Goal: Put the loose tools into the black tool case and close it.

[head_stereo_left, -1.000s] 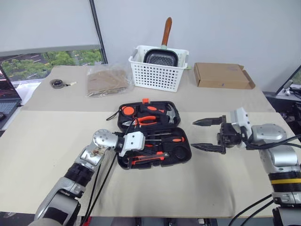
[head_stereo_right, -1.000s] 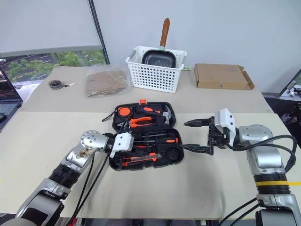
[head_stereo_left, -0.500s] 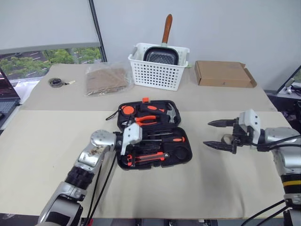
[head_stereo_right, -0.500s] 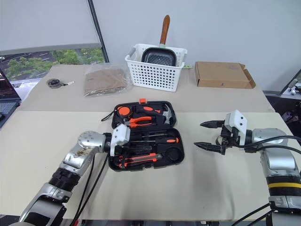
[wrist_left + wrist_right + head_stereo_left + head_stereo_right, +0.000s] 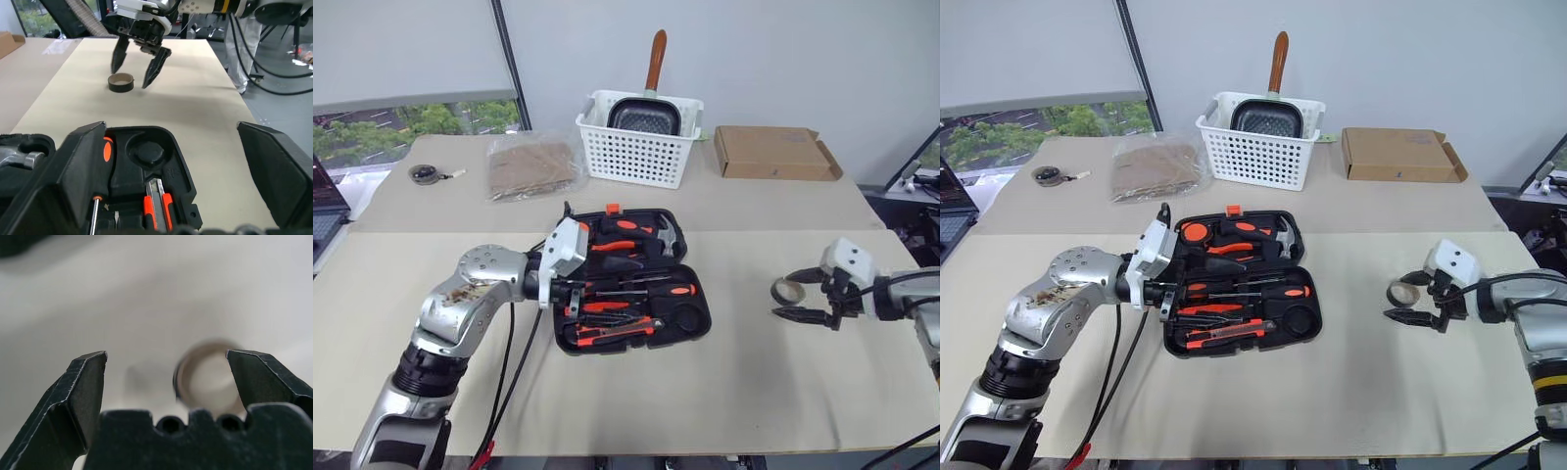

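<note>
Left gripper (image 5: pixel 570 287) risen from open tool case (image 5: pixel 693 315), right gripper (image 5: pixel 799 294) moved outward beside tape roll (image 5: pixel 788 290), both fingers apart

Tool case (image 5: pixel 697 330): black moulded plastic, with an orange latch (image 5: pixel 615 209); screwdrivers (image 5: pixel 646 290) inside: black-and-orange handles, bare metal shafts; utility knife (image 5: pixel 612 333): orange and black; pliers (image 5: pixel 628 226): orange handles; hammer (image 5: pixel 670 235): silver head; roll of tape (image 5: pixel 789 290): dark outside, tan inside; table (image 5: pixel 724 392): plain beige cloth; basket (image 5: pixel 636 157): white lattice; pan (image 5: pixel 647 116) in it: dark grey, brown wooden handle; cardboard box (image 5: pixel 773 154): plain brown; clear bag (image 5: pixel 530 166): brownish contents; left gripper (image 5: pixel 570 294): white housing, black fingers; right gripper (image 5: pixel 793 296): white housing, black fingers.
</note>
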Motion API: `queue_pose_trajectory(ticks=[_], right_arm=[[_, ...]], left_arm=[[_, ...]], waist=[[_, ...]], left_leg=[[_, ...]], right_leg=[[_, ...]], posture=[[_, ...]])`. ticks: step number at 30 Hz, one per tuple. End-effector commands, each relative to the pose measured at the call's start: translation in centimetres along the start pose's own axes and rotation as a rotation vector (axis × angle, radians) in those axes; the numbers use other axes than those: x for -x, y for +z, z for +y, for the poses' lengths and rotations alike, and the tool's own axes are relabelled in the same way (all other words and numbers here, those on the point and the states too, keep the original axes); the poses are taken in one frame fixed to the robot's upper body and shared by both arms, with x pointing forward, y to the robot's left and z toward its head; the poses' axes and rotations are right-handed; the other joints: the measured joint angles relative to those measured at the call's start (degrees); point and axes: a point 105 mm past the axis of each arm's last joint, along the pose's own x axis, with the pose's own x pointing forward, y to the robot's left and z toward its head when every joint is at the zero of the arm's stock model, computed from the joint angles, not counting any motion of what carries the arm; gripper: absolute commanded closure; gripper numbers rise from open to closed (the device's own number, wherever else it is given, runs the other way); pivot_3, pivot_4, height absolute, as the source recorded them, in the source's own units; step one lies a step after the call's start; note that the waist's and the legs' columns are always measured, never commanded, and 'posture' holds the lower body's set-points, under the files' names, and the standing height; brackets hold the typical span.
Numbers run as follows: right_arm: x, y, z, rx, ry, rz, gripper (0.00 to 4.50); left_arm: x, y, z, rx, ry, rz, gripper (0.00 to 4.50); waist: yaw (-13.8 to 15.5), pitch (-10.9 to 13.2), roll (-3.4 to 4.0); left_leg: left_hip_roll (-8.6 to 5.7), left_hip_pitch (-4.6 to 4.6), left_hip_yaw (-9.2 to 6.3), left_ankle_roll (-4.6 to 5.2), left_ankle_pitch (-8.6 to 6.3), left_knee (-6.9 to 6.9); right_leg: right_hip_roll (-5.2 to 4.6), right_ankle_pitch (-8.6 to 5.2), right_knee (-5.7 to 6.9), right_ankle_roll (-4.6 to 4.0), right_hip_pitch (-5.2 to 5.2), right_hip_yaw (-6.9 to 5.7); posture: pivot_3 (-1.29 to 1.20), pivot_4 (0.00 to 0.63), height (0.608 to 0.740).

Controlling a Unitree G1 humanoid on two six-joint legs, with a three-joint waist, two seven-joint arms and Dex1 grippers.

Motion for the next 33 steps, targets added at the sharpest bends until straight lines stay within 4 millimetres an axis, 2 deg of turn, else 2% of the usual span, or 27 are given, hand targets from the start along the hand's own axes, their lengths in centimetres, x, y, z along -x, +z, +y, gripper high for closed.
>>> queue_pose_trajectory(ticks=[1, 5, 6, 12, 13, 14, 15, 20, 22, 27, 33], right_arm=[[0.3, 0.2, -0.9, 0.019, -0.049, 0.042, 0.0], [-0.3, 0.6, -1.2, 0.011, -0.053, 0.025, 0.95], [-0.5, 0.7, -1.2, 0.013, -0.052, 0.019, 1.45], [-1.1, 1.2, -1.2, 0.025, -0.045, 0.009, 3.42], [-1.2, 1.2, -1.1, 0.026, -0.043, 0.011, 3.64], [-1.2, 1.2, -1.1, 0.026, -0.041, 0.012, 4.14], [-1.3, 1.1, -1.1, 0.026, -0.04, 0.014, 4.39], [-1.4, 1.7, -1.1, 0.039, -0.044, -0.006, 4.47], [-1.4, 2.7, -1.1, 0.066, -0.04, -0.027, 4.47], [-1.5, 5.5, -0.5, 0.137, -0.002, -0.08, 4.47], [-1.9, 10.9, 2.2, 0.231, 0.119, -0.211, 4.47]], left_arm=[[0.4, 1.0, -0.7, -0.028, -0.009, -0.015, 0.06], [0.5, 0.7, -1.0, -0.023, -0.017, 0.005, 0.0], [0.5, 0.7, -1.0, -0.023, -0.017, 0.008, 0.0], [0.4, 0.4, -1.0, -0.019, -0.004, 0.024, 0.0], [0.5, 0.2, -1.0, -0.018, -0.001, 0.027, 0.0], [0.5, 0.1, -1.1, -0.017, 0.002, 0.028, 0.0], [0.5, 0.1, -1.1, -0.016, 0.003, 0.029, 0.0], [0.7, -0.2, -1.3, -0.012, 0.012, 0.034, 0.0], [1.0, -0.4, -1.3, -0.007, 0.024, 0.04, 0.0], [1.7, -0.9, -1.4, 0.006, 0.063, 0.053, 0.0], [2.5, -1.2, -1.8, 0.03, 0.11, 0.054, 0.0]], waist=[[-0.14, 0.0, 0.0], [-0.33, 0.0, -0.01], [-0.37, 0.0, -0.01], [-0.15, 0.01, -0.02], [-0.15, 0.01, -0.01], [-0.17, 0.01, -0.01], [-0.17, 0.01, -0.02], [-0.2, 0.02, -0.03], [-0.23, 0.02, -0.03], [-0.49, 0.02, -0.02], [-0.28, 0.03, -0.03]], left_leg=[[0.0, 0.0, 0.0, -0.01, 0.01, 0.0], [0.0, 0.0, 0.01, -0.03, 0.02, 0.0], [0.0, 0.01, 0.02, -0.03, 0.02, 0.0], [0.0, -0.01, 0.02, -0.07, 0.04, 0.0], [-0.01, -0.02, 0.03, -0.08, 0.05, 0.0], [-0.02, -0.02, 0.04, -0.12, 0.07, 0.0], [-0.03, -0.02, 0.04, -0.27, 0.16, 0.0], [-0.04, -0.02, 0.04, -0.34, 0.2, 0.0], [-0.04, -0.02, 0.04, -0.3, 0.18, 0.0], [0.01, 0.0, 0.04, -0.08, 0.04, -0.01], [0.09, 0.0, 0.0, -0.11, 0.06, -0.01]], right_leg=[[0.01, 0.0, 0.01, 0.0, 0.0, 0.0], [0.0, 0.0, 0.02, 0.0, -0.01, 0.02], [0.01, 0.0, 0.02, 0.0, -0.01, 0.05], [0.0, 0.0, 0.01, -0.01, -0.01, 0.03], [-0.01, 0.0, 0.01, -0.01, -0.01, 0.03], [-0.01, 0.0, 0.0, -0.01, -0.01, 0.05], [-0.02, 0.0, -0.01, -0.01, -0.01, 0.05], [-0.02, 0.0, -0.03, -0.01, -0.01, 0.04], [-0.02, 0.0, -0.02, -0.01, -0.01, 0.04], [0.02, 0.0, 0.05, -0.01, -0.06, 0.07], [0.06, 0.0, 0.06, -0.02, -0.07, 0.02]], posture=[[0.0, 0.15, 0.7], [0.0, 0.15, 0.7], [0.0, 0.15, 0.7], [0.0, 0.15, 0.7], [0.0, 0.15, 0.7], [0.0, 0.15, 0.7], [0.0, 0.15, 0.7], [0.0, 0.15, 0.7], [0.0, 0.15, 0.7], [0.0, 0.15, 0.7], [0.0, 0.15, 0.7]])
